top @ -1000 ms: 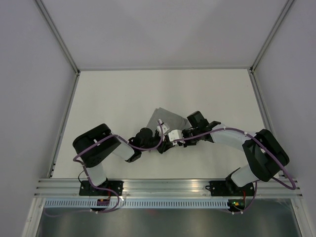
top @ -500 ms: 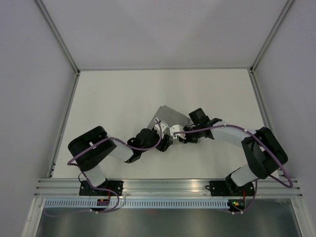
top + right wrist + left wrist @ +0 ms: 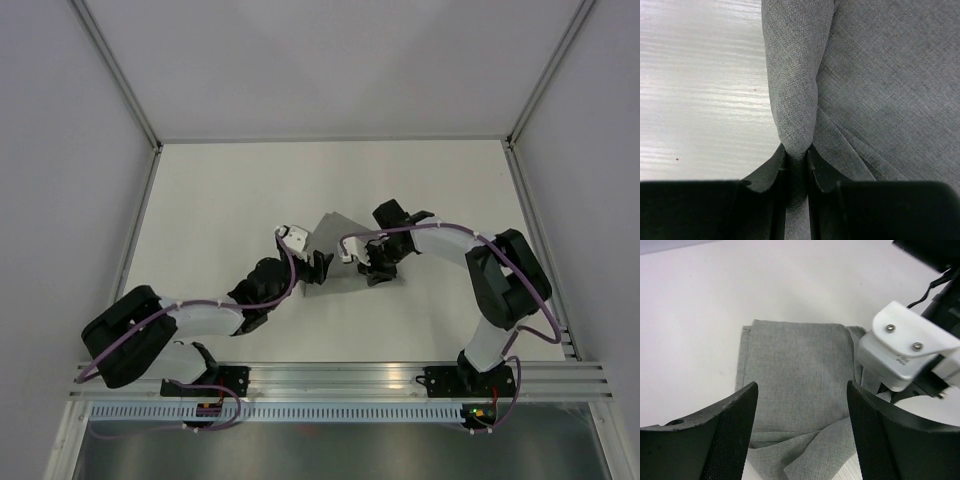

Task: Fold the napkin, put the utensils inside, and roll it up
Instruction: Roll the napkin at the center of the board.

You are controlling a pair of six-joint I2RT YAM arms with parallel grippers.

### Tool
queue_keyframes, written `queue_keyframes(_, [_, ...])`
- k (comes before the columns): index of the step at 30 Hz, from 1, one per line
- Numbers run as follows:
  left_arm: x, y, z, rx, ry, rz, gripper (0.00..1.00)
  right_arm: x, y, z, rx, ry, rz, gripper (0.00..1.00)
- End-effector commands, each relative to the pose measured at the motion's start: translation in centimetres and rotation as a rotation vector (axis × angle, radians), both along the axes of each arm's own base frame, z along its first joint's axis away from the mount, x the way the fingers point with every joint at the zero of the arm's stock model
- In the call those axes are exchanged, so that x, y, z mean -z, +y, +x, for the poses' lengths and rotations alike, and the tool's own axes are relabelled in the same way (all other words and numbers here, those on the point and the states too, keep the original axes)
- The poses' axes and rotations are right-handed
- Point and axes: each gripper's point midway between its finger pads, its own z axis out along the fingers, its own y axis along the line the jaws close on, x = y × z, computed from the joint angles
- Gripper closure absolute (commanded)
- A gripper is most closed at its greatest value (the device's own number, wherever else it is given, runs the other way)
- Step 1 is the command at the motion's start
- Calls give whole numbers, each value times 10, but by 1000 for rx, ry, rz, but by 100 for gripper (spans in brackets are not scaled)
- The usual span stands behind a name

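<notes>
**Top view:** The napkin (image 3: 328,238) lies in the middle of the table (image 3: 220,200). It is a folded grey shape with its tip pointing to the top of the frame. The left gripper (image 3: 317,267) sits at its lower left edge. The right gripper (image 3: 378,268) sits at its right edge. The left one is raised and the right one is right at the cloth, so the right one is clearly nearer.

**Left wrist view:** The left gripper (image 3: 802,435) has its 2 fingers (image 3: 730,435) spread wide and holds nothing. The napkin (image 3: 795,365) lies just ahead and between them, with its long side running up the frame. A loose flap lies at the bottom.

**Right wrist view:** The right gripper (image 3: 796,162) pinches a raised fold of the napkin (image 3: 870,85). The fold runs straight up the frame from the fingers. The rest of the cloth is to the right. I think the next fold turns on this pinch. No fork shows in any view.
</notes>
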Motion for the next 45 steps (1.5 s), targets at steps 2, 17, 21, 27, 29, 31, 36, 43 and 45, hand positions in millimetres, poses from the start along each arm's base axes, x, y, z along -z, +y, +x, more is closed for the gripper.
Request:
queue_keyframes(2, [-44, 22, 0, -82, -71, -121, 25, 14, -18, -27, -26, 226, -118, 95])
queue_keyframes(17, [-47, -16, -46, 191, -258, 183, 22, 28, -23, -11, 21, 562, -162, 95])
queue_keyframes(21, [-17, -46, -66, 332, -315, 359, 20, 30, -22, -11, 28, 615, -180, 94])
queue_keyframes(27, [30, -81, -80, 486, -334, 523, 17, 38, -24, -8, 57, 663, -225, 94])
queue_keyframes(29, [39, -92, -83, 521, -364, 567, 16, 40, -26, -9, 58, 675, -240, 94])
queue_keyframes(31, [45, -99, -85, 541, -382, 599, 14, 42, -27, -12, 58, 695, -251, 94])
queue_keyframes(36, [65, -108, -83, 571, -442, 686, 11, 45, -27, -12, 60, 729, -264, 93])
queue_keyframes(43, [82, -116, -74, 576, -458, 746, 18, 45, -27, -10, 57, 749, -278, 92])
queue_keyframes(45, [86, -116, -73, 579, -446, 749, 25, 44, -28, -11, 55, 750, -283, 92])
